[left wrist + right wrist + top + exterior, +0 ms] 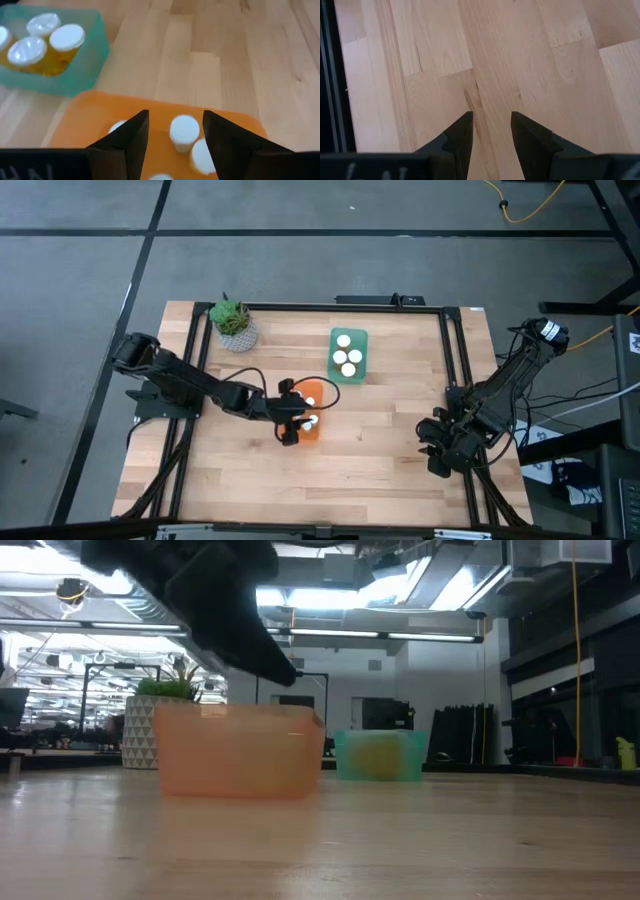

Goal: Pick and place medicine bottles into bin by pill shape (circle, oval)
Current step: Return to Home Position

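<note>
Several medicine bottles with round white tops (pixel 184 131) stand in the orange bin (pixel 312 392) near the table's middle. Several more (pixel 66 36) stand in the green bin (pixel 348 353) behind it. My left gripper (pixel 175 114) hovers open over the orange bin's near end (pixel 293 423), above the bottles, holding nothing. In the low view the left arm (pixel 220 600) hangs dark above the orange bin (pixel 240 752). My right gripper (pixel 438 455) waits at the table's right near side; its fingers (pixel 491 116) stand slightly apart over bare wood.
A potted plant (pixel 233 323) stands at the far left of the table. Black frame rails (pixel 452 360) run along the table's sides. Bare wood (pixel 390 440) lies between the bins and the right arm and along the near edge.
</note>
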You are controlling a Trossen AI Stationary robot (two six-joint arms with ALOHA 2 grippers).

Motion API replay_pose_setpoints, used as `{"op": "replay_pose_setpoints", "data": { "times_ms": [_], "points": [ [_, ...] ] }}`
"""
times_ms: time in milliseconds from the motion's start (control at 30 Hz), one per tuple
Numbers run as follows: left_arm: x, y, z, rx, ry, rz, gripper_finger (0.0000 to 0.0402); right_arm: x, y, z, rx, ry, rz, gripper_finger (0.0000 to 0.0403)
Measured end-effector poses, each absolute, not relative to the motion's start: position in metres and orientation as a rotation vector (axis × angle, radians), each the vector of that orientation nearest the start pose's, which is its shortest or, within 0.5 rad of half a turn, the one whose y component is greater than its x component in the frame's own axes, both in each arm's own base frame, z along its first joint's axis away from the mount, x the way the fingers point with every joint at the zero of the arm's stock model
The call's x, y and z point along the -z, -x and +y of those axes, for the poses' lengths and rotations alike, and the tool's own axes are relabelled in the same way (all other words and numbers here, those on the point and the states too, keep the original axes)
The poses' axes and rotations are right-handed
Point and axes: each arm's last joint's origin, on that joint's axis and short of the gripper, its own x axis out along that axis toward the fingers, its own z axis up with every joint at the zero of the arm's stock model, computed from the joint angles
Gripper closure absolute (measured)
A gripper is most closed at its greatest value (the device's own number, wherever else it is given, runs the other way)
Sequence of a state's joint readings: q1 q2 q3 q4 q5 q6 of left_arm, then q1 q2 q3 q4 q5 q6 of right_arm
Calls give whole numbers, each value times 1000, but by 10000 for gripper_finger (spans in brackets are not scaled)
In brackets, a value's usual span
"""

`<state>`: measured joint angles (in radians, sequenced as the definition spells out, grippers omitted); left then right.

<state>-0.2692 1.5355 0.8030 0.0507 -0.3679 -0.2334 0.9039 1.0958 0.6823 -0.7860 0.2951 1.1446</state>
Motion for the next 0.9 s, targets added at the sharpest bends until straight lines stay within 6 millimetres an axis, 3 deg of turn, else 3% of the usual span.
{"op": "replay_pose_setpoints", "data": {
  "times_ms": [233, 400, 567, 900],
  "points": [
    [-225, -290, -85, -227, 60, 844, 223, -206, -119, 138, 94, -335, 1114, 268],
    [-246, -265, -94, -340, 145, 1082, 223, -206, -119, 138, 93, -337, 1113, 268],
    [-236, -241, -99, -475, 277, 1276, 223, -206, -119, 138, 92, -337, 1112, 268],
    [-184, -235, -94, -453, 325, 1234, 223, -206, -120, 138, 92, -341, 1111, 268]
  ]
}}
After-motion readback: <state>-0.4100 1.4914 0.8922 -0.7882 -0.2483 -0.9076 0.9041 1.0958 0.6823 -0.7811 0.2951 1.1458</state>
